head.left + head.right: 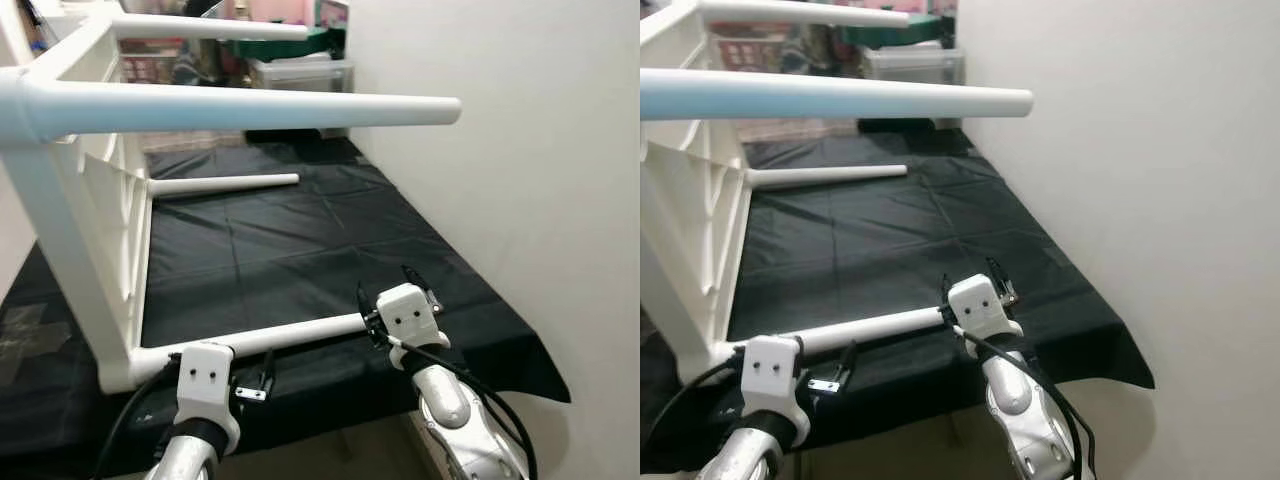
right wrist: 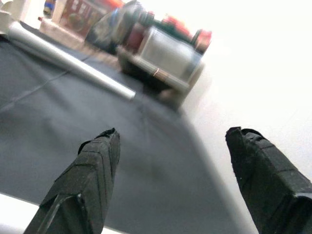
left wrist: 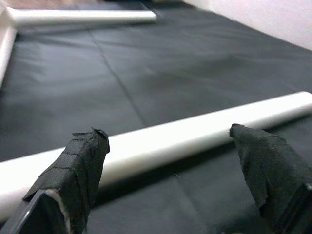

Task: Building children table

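Children's table (image 1: 95,210), white plastic, lies tipped on its side on a black mat (image 1: 300,240) that covers a table top beside a plain pale wall (image 1: 520,180). At the far end of the mat, against the wall, sit a clear storage bin (image 1: 300,72) and a heap of colourful toys and boxes (image 2: 161,34). All four legs point toward the wall, long axes roughly level; the top near leg (image 1: 250,108) juts out overhead, and the lowest near leg (image 1: 270,335) rests along the mat. The left gripper (image 3: 165,161) hangs just over that low leg, fingers spread wide with nothing between them. The right gripper (image 2: 170,170) sits at the leg's free tip, its fingers also wide apart and holding nothing.
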Motion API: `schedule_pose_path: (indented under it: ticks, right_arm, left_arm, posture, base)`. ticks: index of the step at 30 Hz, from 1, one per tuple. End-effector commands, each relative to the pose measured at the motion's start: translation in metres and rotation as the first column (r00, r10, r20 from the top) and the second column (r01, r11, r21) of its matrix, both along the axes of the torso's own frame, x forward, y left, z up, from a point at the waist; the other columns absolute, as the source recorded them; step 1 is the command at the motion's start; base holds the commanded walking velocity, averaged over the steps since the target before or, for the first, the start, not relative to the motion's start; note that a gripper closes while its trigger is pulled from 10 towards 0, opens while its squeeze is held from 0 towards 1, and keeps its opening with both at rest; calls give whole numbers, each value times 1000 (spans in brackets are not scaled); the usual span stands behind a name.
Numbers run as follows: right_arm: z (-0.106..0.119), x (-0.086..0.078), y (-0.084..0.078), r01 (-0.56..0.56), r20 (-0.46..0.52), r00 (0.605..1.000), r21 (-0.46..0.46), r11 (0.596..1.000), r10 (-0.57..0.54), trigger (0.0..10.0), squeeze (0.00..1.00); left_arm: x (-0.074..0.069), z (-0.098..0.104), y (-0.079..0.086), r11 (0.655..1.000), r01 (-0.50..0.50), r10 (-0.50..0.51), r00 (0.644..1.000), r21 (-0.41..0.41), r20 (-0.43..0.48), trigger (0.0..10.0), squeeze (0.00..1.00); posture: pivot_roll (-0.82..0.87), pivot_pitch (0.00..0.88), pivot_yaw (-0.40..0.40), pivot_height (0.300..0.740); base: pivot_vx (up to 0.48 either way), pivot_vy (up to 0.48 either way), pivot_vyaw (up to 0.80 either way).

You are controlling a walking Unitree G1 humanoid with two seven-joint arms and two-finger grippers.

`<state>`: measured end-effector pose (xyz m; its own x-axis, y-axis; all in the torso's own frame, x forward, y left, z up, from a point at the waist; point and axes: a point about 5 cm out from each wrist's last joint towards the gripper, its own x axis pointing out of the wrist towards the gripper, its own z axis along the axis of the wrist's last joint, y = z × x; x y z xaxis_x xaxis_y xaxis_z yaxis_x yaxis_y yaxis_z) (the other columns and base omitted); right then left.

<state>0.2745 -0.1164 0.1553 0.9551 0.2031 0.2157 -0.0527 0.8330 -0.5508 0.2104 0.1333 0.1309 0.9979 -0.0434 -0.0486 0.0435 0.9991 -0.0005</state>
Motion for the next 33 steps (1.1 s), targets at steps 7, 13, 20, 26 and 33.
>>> schedule_pose_path:
  ticks: [7,13,20,26,33]
  right_arm:
    - [67,2,-17,311,505,842,-165,936,-191,10000,0]
    - [82,9,-15,364,570,798,-200,910,-194,10000,0]
    - [101,21,-3,408,673,722,-226,885,-161,10000,0]
    - [119,37,8,460,762,637,-252,851,-119,10000,0]
    - [140,57,20,515,823,559,-249,820,-100,10000,0]
  left_arm:
    - [25,22,26,992,-72,59,991,100,124,10000,0]
    - [32,23,31,992,-80,67,989,101,130,10000,0]
    - [40,25,28,990,-87,70,987,115,145,10000,0]
    - [50,28,27,988,-106,86,983,116,161,10000,0]
    - [53,27,33,979,-160,138,976,129,167,10000,0]
  posture:
    - [124,33,-52,740]
    - [115,38,-45,740]
    - [118,53,-49,740]
    - [113,61,-51,740]
    - [113,65,-58,740]
  base:
    - [0,0,0]
    - [0,0,0]
    - [0,0,0]
    - [0,0,0]
    - [0,0,0]
